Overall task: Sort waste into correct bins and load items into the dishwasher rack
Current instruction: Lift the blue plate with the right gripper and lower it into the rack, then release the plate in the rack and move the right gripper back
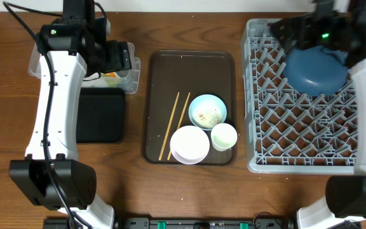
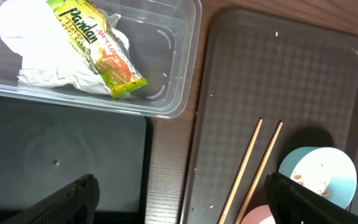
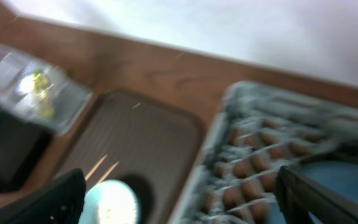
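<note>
Left tool: spread wide, empty, above the edge of the clear tub and the black tray.
Clear tub: holds the napkin with the wrapper on top.
Right tool: spread, nothing between its fingers; blurred view.
Plate: in the far part of the rack.
Brown tray: mid-surface, carries the chopsticks, the light blue bowl with rice scraps, the white bowl and the green cup.
</note>
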